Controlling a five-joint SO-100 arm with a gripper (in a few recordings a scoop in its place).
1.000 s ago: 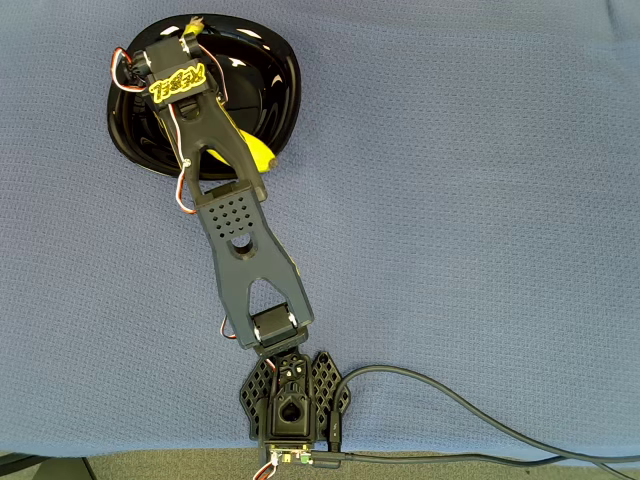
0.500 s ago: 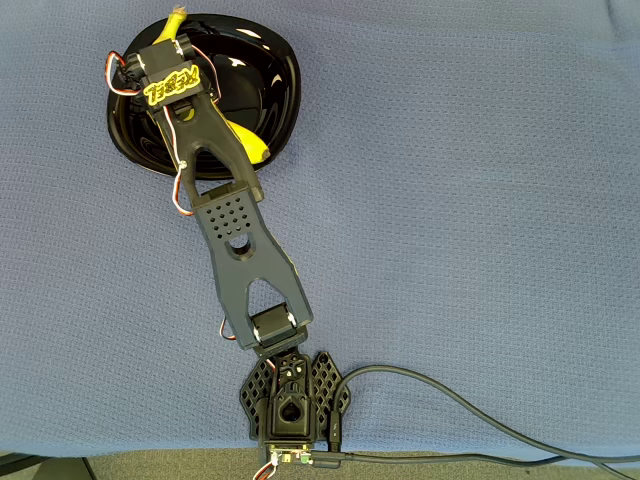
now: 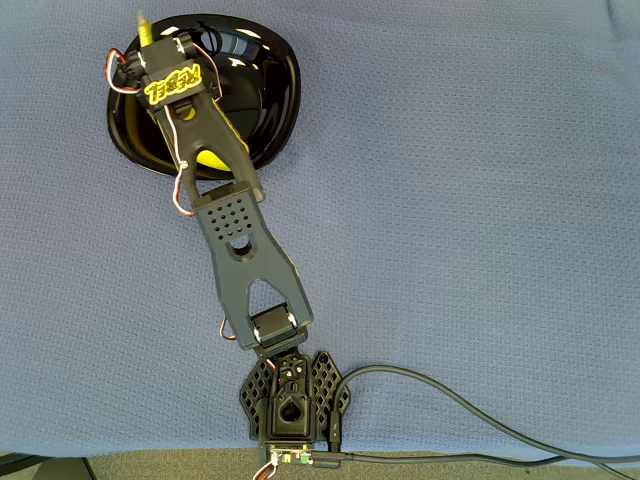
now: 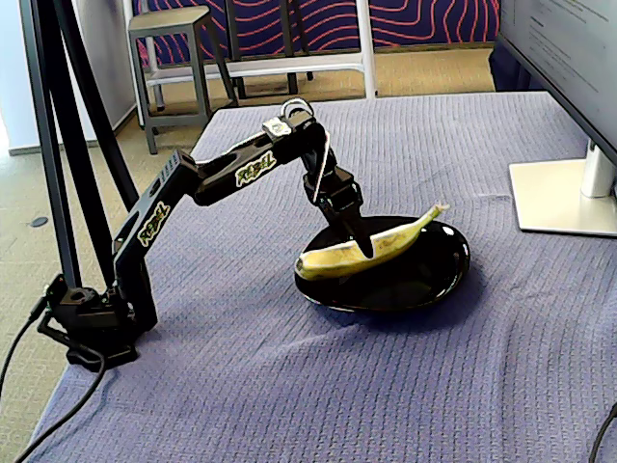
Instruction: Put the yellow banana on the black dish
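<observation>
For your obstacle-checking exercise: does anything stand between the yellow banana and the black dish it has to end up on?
Nothing visible does. The yellow banana already lies in the black dish, and the gripper is opening to release it. In the fixed view I cannot tell whether the banana's blunt end touches the dish's near rim.

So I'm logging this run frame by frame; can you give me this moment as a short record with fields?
surface: blue-grey woven cloth over the table
dish: glossy black shallow dish, on the cloth
banana: curved yellow banana, lying across the dish, stem end raised past the rim
arm: black arm reaching over the dish
gripper: black two-finger gripper at the banana's middle, opening to release it
task state: banana in the dish, being released
background: white monitor stand, metal stool
</observation>
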